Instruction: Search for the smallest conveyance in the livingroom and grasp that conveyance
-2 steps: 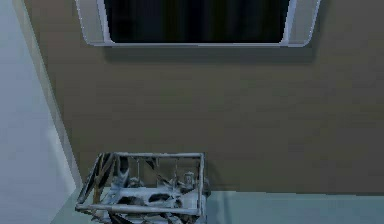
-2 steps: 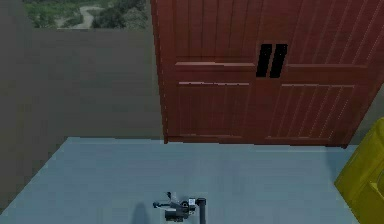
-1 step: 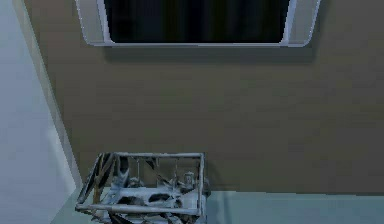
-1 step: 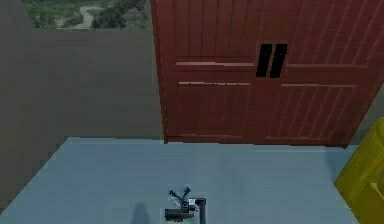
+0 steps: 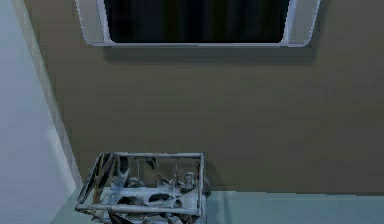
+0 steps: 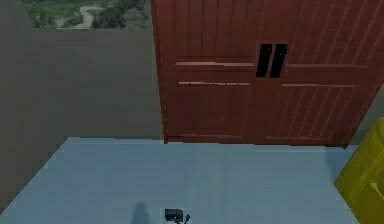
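In the forward view a pale wall (image 5: 25, 100) meets a brown wall (image 5: 230, 120); a wire basket (image 5: 108, 160) of pale jumbled shapes stands in the corner, below a dark window (image 5: 200, 20). In the arm side view the gripper (image 6: 175, 214) is a small dark shape low over the pale floor (image 6: 250, 180). I cannot tell whether it holds anything. Beyond are red double doors (image 6: 260, 70) and a yellow thing (image 6: 365, 170). I cannot tell where the conveyance is.

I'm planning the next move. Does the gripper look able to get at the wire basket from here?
Probably not. The basket sits ahead by the brown wall, while the gripper faces bare floor and red doors to the side. The base would likely need turning first.
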